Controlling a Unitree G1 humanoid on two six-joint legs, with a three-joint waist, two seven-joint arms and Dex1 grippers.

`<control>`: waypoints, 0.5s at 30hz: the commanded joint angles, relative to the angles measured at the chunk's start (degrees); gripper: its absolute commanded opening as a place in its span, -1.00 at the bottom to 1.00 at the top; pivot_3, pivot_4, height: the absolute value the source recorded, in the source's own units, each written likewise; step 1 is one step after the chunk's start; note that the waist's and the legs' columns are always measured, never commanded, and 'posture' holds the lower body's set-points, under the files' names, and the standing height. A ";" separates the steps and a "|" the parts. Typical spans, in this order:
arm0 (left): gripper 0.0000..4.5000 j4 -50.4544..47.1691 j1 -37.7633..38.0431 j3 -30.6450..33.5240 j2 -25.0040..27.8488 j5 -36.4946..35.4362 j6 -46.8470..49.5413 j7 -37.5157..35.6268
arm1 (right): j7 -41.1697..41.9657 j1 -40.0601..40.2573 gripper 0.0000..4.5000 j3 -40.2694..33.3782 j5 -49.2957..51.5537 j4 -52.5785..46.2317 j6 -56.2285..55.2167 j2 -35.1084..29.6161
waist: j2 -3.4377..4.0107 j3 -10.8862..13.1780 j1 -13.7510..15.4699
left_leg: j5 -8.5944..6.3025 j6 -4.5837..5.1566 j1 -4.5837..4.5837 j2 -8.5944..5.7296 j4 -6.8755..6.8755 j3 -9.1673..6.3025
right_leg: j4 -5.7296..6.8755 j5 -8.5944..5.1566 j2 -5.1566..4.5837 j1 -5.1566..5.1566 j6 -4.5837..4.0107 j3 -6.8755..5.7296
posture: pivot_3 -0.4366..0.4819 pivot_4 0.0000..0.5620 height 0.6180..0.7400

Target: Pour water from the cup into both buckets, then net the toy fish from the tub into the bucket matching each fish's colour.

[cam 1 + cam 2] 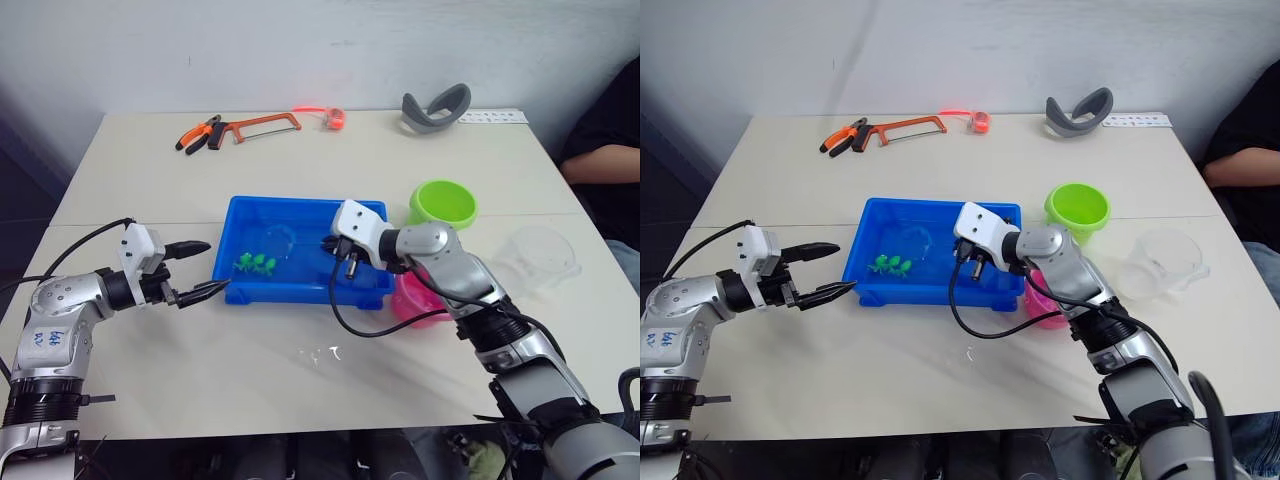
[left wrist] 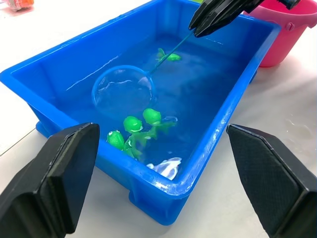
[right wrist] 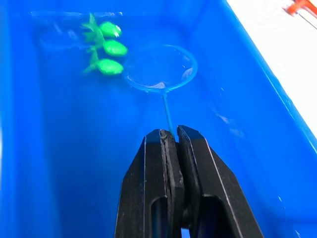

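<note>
Over the blue tub [image 1: 372, 290], the right gripper [image 3: 170, 136] is pinching the net's [image 3: 159, 68] thin handle between closed fingers, the hoop lying in the water just beside three green fish [image 3: 107, 48] bunched near one long wall. Just off the tub's left end, the left gripper [image 1: 200, 270] is hovering above the table [image 1: 250, 370] with its fingers spread wide, gripping nothing. Right of the tub, the pink bucket [image 1: 408, 304] is sitting partly behind the right arm, the green bucket [image 1: 444, 203] is standing behind it, and the cup [image 1: 537, 259] is resting farther right.
</note>
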 commanded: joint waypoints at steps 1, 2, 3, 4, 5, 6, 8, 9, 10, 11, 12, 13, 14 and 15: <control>0.99 -1.91 0.63 1.95 1.03 -0.90 0.02 0.25 | 1.07 -1.82 -1.00 -0.10 -0.11 -2.76 0.84 0.67 | 0.00 0.00 0.02 | 0.00 0.00 0.00 0.00 0.00 0.00 | 0.00 0.00 0.00 0.00 0.00 0.00 | -0.05 -0.47 1.00; 0.99 -1.92 0.68 1.97 1.04 -0.92 0.06 0.29 | 1.33 -1.84 -1.00 -0.01 -0.13 -3.09 1.30 0.80 | 0.00 0.00 0.02 | 0.00 0.00 0.00 0.00 0.00 -0.01 | 0.01 0.00 0.00 0.00 0.00 -0.01 | -0.05 -0.47 1.00; 0.99 -1.95 0.76 1.98 1.06 -0.92 0.07 0.32 | 1.60 -1.82 -1.00 0.12 -0.14 -3.43 1.74 0.89 | 0.00 0.00 0.03 | 0.00 0.00 0.00 0.00 0.00 -0.01 | 0.01 0.00 0.00 0.00 0.00 -0.01 | -0.05 -0.47 1.00; 0.99 -1.99 0.83 1.98 1.05 -0.92 0.09 0.38 | 1.87 -1.73 -1.00 0.25 -0.15 -3.76 2.20 0.97 | 0.00 0.00 0.03 | 0.00 0.00 0.00 0.00 0.00 -0.02 | 0.01 0.00 -0.01 0.00 0.00 0.00 | -0.05 -0.47 1.00; 0.99 -2.05 0.88 1.97 1.05 -0.93 0.13 0.42 | 2.14 -1.60 -1.00 0.38 -0.19 -4.03 2.54 1.02 | 0.00 0.00 0.07 | 0.00 0.00 0.00 -0.01 0.00 -0.01 | 0.01 0.00 -0.01 0.00 0.00 -0.01 | -0.05 -0.47 1.00; 0.99 -2.08 0.90 1.96 1.04 -0.94 0.16 0.46 | 2.32 -1.51 -1.00 0.43 -0.26 -4.20 2.78 1.06 | 0.00 0.00 0.08 | 0.00 0.00 0.00 -0.01 0.00 -0.02 | 0.01 0.00 -0.01 0.00 0.00 -0.01 | -0.05 -0.47 1.00; 0.99 -2.20 1.00 1.93 1.01 -0.96 0.21 0.49 | 2.56 -0.98 -1.00 0.89 -0.61 -4.47 3.16 0.99 | 0.00 0.00 0.08 | 0.00 0.00 0.00 -0.01 0.00 -0.02 | 0.01 0.00 -0.02 0.00 0.00 -0.01 | -0.05 -0.47 1.00; 0.99 -2.24 1.03 1.91 1.00 -0.97 0.23 0.49 | 2.61 -0.78 -1.00 1.02 -0.75 -4.56 3.28 0.97 | 0.00 0.00 0.07 | 0.00 0.00 0.00 -0.01 0.00 -0.02 | 0.01 0.00 -0.02 0.00 0.00 0.00 | -0.05 -0.47 1.00; 0.99 -2.27 1.05 1.90 0.99 -0.97 0.24 0.49 | 2.66 -0.65 -1.00 1.07 -0.88 -4.64 3.38 0.98 | 0.00 0.00 0.05 | 0.00 0.00 0.00 -0.01 0.00 -0.02 | 0.02 0.00 -0.01 0.00 0.00 0.00 | -0.05 -0.47 1.00; 0.99 -2.31 1.07 1.87 0.99 -0.98 0.26 0.46 | 2.70 -0.39 -1.00 1.22 -1.01 -4.70 3.51 0.92 | 0.00 0.00 0.04 | 0.00 0.00 0.00 -0.01 0.00 -0.02 | 0.02 0.00 -0.01 0.00 0.00 0.00 | -0.05 -0.47 1.00; 0.99 -2.34 1.08 1.86 0.98 -0.99 0.29 0.44 | 2.71 -0.21 -1.00 1.34 -1.08 -4.76 3.63 0.86 | 0.00 0.00 0.05 | 0.00 0.00 0.00 -0.01 0.00 -0.02 | 0.02 0.00 -0.01 0.00 0.00 0.00 | -0.05 -0.47 1.00; 0.99 -2.38 1.09 1.84 0.98 -1.00 0.32 0.41 | 2.78 0.06 -1.00 1.49 -1.04 -4.90 3.88 0.80 | 0.00 0.00 0.05 | 0.00 0.00 0.00 -0.01 0.00 -0.02 | 0.02 0.00 -0.01 0.00 0.00 0.00 | -0.05 -0.47 1.00; 0.99 -2.34 1.05 1.82 0.99 -0.99 0.34 0.37 | 2.81 0.18 -1.00 1.60 -1.01 -4.95 4.05 0.79 | 0.00 0.00 0.05 | 0.00 0.00 0.00 -0.01 0.00 -0.01 | 0.02 0.00 -0.01 -0.01 0.00 0.00 | -0.05 -0.47 1.00; 0.99 -2.30 1.01 1.81 1.01 -0.99 0.37 0.32 | 3.09 0.49 -1.00 1.79 -0.85 -5.34 4.40 0.70 | 0.00 0.00 0.05 | 0.00 0.00 0.00 -0.01 0.00 -0.01 | 0.02 0.00 -0.01 -0.01 0.00 -0.01 | -0.05 -0.47 1.00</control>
